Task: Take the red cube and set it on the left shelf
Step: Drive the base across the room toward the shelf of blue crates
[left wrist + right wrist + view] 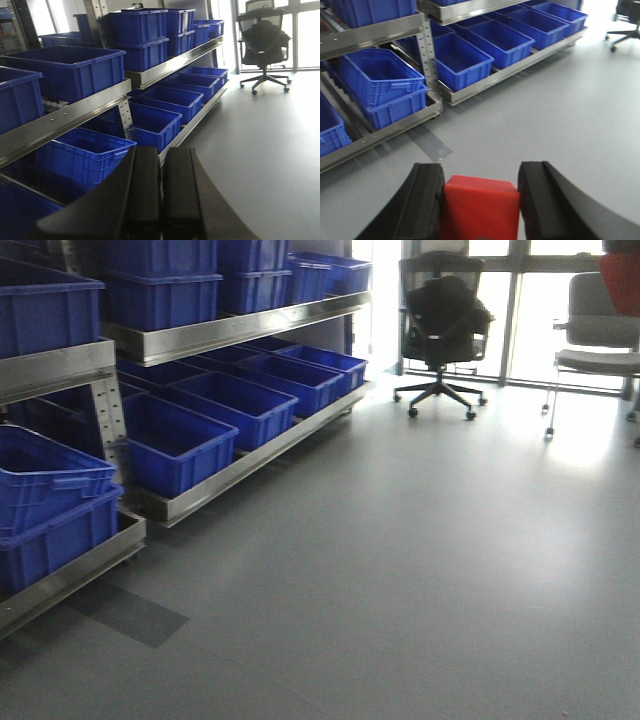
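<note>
Front camera looks across the floor (400, 570) at the left shelf (200, 338) and a chair (440, 320); wrist cameras, close behind the left gripper (161, 156) and right gripper (480, 175), share that shelf.

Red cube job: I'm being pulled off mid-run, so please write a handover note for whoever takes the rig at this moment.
Right gripper: shut on the red cube, held above bare floor.
Left gripper: shut, nothing in it.
Left shelf: ahead and to the left, loaded with blue crates. The cube is not on it and is apart from it.
Done: the pick.
Left to do: bring the cube to the shelf, set it down, release.
</note>
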Controlling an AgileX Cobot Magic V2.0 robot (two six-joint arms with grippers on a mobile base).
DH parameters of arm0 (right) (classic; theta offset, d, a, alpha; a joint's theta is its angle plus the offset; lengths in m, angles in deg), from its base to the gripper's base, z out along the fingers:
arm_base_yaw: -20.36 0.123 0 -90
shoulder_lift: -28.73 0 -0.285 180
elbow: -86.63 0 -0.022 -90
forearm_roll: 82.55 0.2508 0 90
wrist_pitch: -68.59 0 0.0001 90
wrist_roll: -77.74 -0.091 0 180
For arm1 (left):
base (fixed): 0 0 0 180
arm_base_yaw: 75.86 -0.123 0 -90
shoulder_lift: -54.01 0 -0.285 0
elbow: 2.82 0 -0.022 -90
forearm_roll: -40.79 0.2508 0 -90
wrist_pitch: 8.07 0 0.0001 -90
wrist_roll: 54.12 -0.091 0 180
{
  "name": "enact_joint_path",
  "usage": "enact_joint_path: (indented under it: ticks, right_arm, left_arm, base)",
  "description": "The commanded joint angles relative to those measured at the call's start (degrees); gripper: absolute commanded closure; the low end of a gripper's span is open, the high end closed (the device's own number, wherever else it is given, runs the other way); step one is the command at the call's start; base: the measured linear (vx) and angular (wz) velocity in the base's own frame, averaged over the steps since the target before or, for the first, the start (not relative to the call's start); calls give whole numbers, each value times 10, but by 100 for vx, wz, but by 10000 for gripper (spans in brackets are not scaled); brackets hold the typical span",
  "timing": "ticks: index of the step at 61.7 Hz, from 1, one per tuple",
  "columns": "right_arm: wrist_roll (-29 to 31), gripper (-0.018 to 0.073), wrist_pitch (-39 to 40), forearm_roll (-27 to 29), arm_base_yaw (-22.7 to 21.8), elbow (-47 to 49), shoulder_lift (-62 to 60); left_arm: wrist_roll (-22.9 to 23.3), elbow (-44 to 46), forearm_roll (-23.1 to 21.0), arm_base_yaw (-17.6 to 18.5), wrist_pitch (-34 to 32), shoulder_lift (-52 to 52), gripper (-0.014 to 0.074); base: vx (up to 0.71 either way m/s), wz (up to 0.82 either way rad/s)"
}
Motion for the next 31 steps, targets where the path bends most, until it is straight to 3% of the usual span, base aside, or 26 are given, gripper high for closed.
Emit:
enact_joint_path:
  ticks: [1,31]
  right_arm:
    - [0,501,52,-1,-3,17,-6]
    - [0,501,52,-1,-3,17,-6]
  left_arm:
    - [0,-13,-3,4,-52,0,491]
    - [0,-13,-3,4,-52,0,491]
  base:
    - [44,56]
    - [40,55]
